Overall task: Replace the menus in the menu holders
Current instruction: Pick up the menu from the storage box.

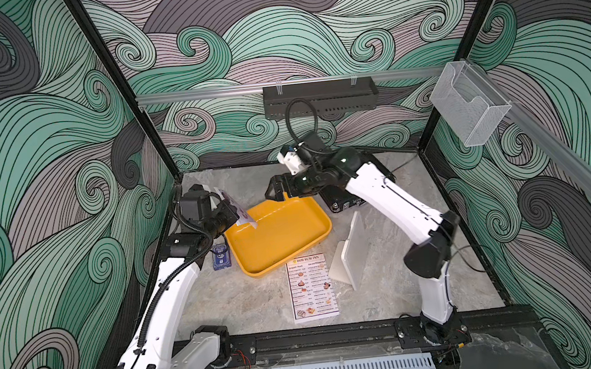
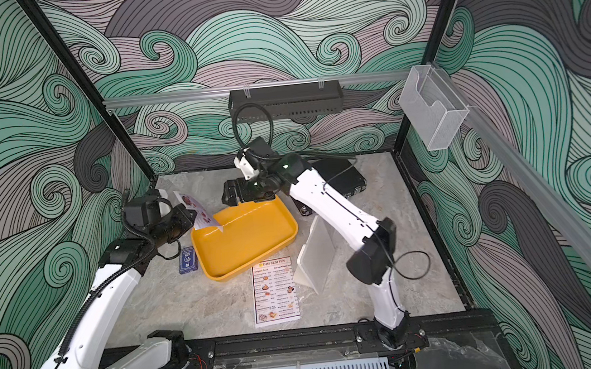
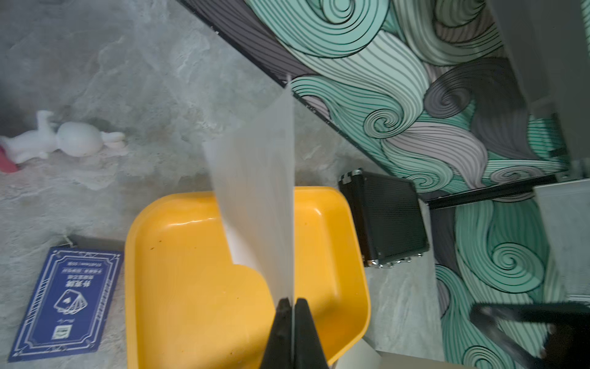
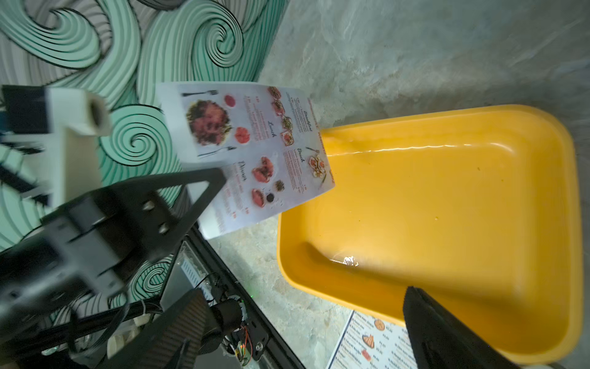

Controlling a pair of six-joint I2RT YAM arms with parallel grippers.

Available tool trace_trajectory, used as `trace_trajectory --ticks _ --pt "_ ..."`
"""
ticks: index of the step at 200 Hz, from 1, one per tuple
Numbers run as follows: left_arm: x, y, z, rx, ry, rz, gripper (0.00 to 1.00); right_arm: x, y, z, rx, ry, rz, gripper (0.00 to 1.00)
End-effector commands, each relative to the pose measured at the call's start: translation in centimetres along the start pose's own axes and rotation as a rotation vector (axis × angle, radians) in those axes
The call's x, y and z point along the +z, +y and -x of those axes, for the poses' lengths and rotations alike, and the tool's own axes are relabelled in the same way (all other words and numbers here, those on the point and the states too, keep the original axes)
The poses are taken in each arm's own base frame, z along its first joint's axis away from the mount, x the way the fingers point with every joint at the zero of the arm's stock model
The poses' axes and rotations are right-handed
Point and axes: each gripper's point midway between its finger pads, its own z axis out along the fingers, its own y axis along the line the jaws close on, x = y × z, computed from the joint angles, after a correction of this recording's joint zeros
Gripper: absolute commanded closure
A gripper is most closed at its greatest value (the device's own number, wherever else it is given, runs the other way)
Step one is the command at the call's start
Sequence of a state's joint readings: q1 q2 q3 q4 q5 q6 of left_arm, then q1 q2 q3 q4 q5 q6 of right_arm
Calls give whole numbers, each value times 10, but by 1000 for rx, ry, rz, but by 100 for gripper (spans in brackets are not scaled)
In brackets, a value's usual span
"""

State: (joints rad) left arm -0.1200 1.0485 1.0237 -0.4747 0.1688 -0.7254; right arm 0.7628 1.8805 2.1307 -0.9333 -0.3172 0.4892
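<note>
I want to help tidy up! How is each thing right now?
left gripper, shut on the photo menu.
right gripper, open, holding nothing.
photo menu, held up at the yellow tray's edge.
DIM SUM INN menu, flat on the table.
menu holder, standing upright.
yellow tray, empty.

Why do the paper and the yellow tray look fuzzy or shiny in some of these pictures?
In the left wrist view the paper sheet sits close to the lens, so it looks soft and washed out, and the white toy is blurred too. In the right wrist view a bright streak of glare crosses the yellow tray. Both top views look fairly sharp.
</note>
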Motion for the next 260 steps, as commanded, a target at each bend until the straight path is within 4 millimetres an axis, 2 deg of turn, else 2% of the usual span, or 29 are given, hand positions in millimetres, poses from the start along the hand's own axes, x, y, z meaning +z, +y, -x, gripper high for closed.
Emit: trace_trajectory --ticks 1,28,44,61,87,107,138,168,196,216,260 --pt "-14 -40 21 -90 -32 -145 100 -10 -18 -14 110 -27 -15 0" --pt "-17 -70 30 -207 -5 -260 100 -35 -4 -20 349 -144 157 0" --pt "-19 -88 36 -281 9 -333 100 -38 6 -22 514 -186 289 0" --pt "-22 -108 41 -319 32 -400 100 -38 9 -26 692 -227 392 0" --pt "-28 -128 40 -333 65 -456 100 -40 7 -19 923 -291 526 2" --pt "-27 -139 33 -334 97 -485 100 -41 10 -10 1036 -304 620 2" --pt "-24 -150 20 -341 133 -519 100 -35 7 -3 1159 -326 662 1" --pt "-26 -161 13 -327 131 -546 100 -30 13 13 1260 -325 772 1" --pt "-25 -166 9 -322 128 -560 100 -19 16 21 1358 -309 838 3" --pt "-25 -168 7 -316 128 -564 100 -9 12 24 1427 -316 866 8" --pt "-23 -164 4 -322 107 -566 100 -10 1 34 1497 -393 903 23"
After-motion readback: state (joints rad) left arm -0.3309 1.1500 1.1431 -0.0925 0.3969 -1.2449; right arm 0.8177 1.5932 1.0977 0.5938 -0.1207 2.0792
